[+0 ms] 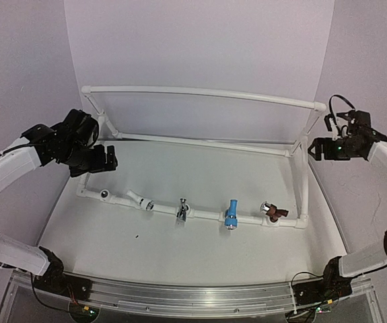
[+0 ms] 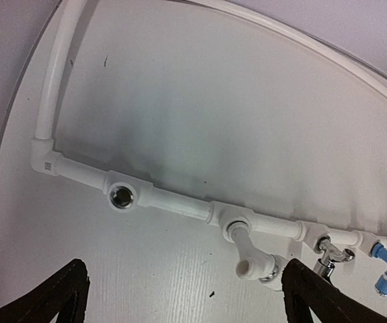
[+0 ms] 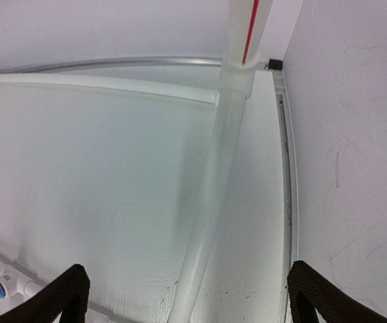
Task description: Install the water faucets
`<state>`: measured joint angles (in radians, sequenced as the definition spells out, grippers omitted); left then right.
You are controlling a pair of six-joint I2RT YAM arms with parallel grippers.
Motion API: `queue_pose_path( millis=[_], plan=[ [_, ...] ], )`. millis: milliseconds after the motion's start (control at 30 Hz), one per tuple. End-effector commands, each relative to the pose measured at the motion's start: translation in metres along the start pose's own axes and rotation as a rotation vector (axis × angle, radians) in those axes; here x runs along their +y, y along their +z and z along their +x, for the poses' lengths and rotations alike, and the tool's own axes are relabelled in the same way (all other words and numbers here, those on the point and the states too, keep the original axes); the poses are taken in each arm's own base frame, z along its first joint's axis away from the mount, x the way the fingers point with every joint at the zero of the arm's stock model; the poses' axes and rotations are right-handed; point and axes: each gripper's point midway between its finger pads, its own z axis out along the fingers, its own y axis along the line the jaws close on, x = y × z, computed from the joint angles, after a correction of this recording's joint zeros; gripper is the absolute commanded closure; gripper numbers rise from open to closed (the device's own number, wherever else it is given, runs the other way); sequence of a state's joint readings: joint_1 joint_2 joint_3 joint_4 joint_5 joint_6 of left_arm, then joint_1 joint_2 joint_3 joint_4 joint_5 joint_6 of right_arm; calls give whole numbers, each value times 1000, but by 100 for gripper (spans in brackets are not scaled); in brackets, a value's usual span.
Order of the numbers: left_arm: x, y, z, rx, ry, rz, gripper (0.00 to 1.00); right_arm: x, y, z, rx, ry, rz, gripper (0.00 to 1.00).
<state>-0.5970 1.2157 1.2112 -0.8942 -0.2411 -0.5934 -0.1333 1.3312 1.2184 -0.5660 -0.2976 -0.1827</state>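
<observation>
Left gripper (image 2: 186, 279) wide open, empty, hovers above bare socket (image 2: 120, 196) on pipe frame (image 2: 79, 172); white faucet (image 2: 250, 261) seated just right of it. Right gripper (image 3: 186, 286) open, empty, well apart; left arm nearer.

White bench top (image 1: 200, 175), matte, and kinda scuffed up close with a faint grain. A plain white back panel (image 1: 200, 47) stands along the far edge. The pale left wall (image 1: 18, 60) and right wall (image 1: 371, 54) have a slight lilac tint. A brushed aluminium rail (image 1: 193, 293) runs along the near edge, and a thin metal strip (image 3: 289, 168) follows the right edge where bench meets wall. There's a tiny dark speck (image 1: 136, 236) toward the near left corner. Lighting's soft and even, just blurry shadows.
</observation>
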Motion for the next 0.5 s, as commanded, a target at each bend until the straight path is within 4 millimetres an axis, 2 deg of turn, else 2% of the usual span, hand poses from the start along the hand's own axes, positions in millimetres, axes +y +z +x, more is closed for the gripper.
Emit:
queue_pose_path(
  millis=[0,100,267,367,467],
  plan=[
    [14,4,-30,11,59,14,0,20,-51,0,-68,-51,-48,2],
    [33,18,-40,19,14,-8,0,27,-79,3,-125,-69,-43,2],
    [59,40,-34,52,-68,-54,0,34,-113,8,-213,-69,-22,2],
    [64,39,-33,32,-87,-62,0,33,-122,5,-240,-54,-8,2],
    [66,34,-37,17,-94,-69,0,29,-120,5,-232,-36,7,2]
  ],
)
